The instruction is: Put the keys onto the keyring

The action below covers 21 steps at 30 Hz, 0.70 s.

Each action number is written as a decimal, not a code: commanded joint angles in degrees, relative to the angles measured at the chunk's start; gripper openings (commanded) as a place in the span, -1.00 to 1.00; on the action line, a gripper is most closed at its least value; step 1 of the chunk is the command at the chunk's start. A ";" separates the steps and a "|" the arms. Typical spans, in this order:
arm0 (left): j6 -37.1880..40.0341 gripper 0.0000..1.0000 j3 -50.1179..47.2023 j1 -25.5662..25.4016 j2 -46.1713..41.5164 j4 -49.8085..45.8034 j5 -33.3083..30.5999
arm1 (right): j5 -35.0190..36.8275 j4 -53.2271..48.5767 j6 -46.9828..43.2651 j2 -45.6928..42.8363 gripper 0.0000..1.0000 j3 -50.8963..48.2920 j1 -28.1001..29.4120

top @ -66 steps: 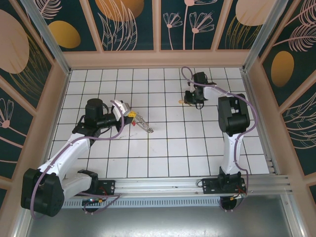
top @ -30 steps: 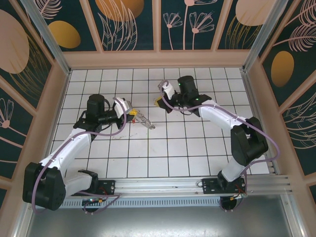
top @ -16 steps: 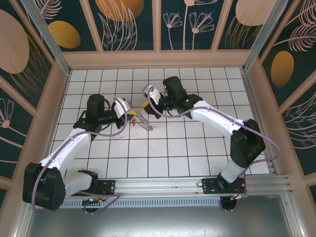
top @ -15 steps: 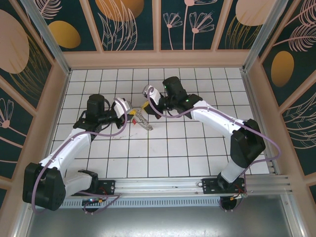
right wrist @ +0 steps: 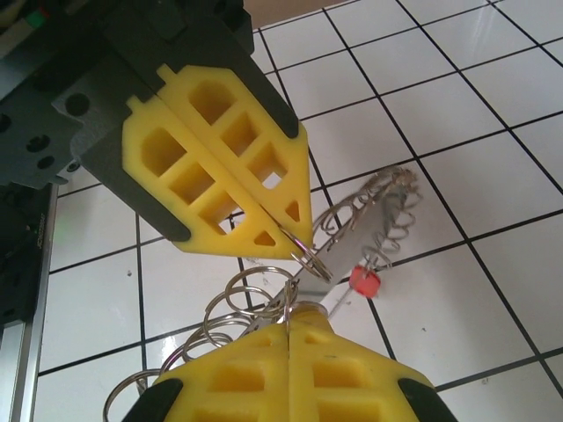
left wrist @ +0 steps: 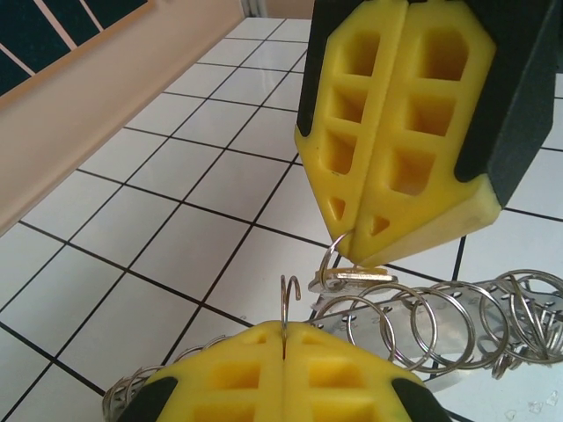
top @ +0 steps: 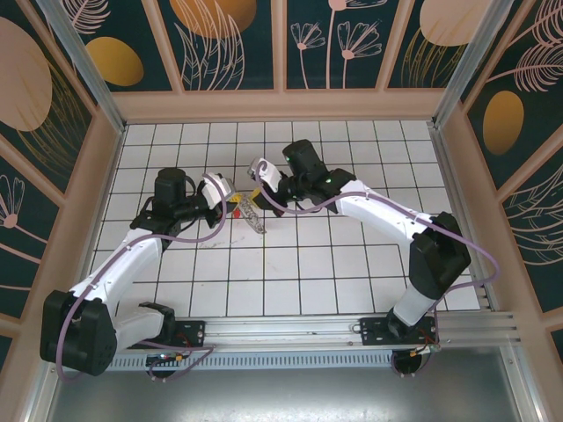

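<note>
Top external: looks down on a white tiled table [top: 352,264] walled by leaf-patterned panels [top: 229,44], with the left arm [top: 132,259] and the right arm [top: 387,211] angled inward from the near rail. Finds the left gripper [top: 236,203] and the right gripper [top: 256,189] almost tip to tip left of centre, just above the keyring [top: 255,222] hanging over the tiles. From the left wrist, catches the left gripper's yellow fingers [left wrist: 229,387] pressed together, pinching a thin hooked wire end [left wrist: 291,290] of the keyring in their seam. Puts the right gripper opposite, likewise pressed together, tips touching a small wire loop and a flat metal sliver [left wrist: 356,278]; key or not, cannot tell. From the right wrist, picks out silvery split rings [right wrist: 251,290] strung along the keyring and a small red tag [right wrist: 364,281] just beside them.
</note>
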 commanded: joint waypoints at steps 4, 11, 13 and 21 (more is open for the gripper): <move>-3.90 -1.00 -1.33 -0.06 -1.94 8.36 2.15 | 0.19 0.41 1.98 2.64 -1.00 3.63 0.62; -4.66 -1.00 -1.46 -0.03 -1.62 8.20 2.80 | 0.04 2.65 5.12 3.48 -1.00 3.73 0.70; -5.00 -1.00 -1.17 -0.03 -1.23 7.71 2.36 | -0.30 3.26 5.75 3.43 -1.00 3.78 0.70; -6.14 -1.00 0.04 -0.10 0.23 6.32 2.24 | -0.71 3.29 5.19 3.02 -1.00 4.35 0.79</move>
